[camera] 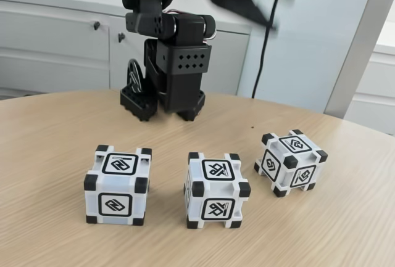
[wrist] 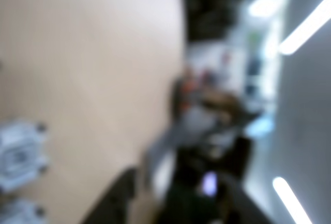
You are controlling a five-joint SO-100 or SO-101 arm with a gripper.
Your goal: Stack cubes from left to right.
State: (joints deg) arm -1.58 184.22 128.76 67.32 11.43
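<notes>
Three cubes on the worktop point(camera: 49, 131)

Cubes at nine point(camera: 117, 185), six point(camera: 216, 190) and three o'clock point(camera: 290, 162), apart; the gripper's opening cannot be told.

In the fixed view, three white plastic cubes with black corner blocks stand apart in a row on the light wooden tabletop point(camera: 49, 156). The left cube point(camera: 117, 185) and the middle cube point(camera: 216, 190) are near the front edge. The right cube point(camera: 290, 162) sits a little farther back and is turned at an angle. Behind the row, between the left and middle cubes, stands the black base of the arm point(camera: 166, 88). Behind the tabletop are white cabinets point(camera: 55, 39).
</notes>
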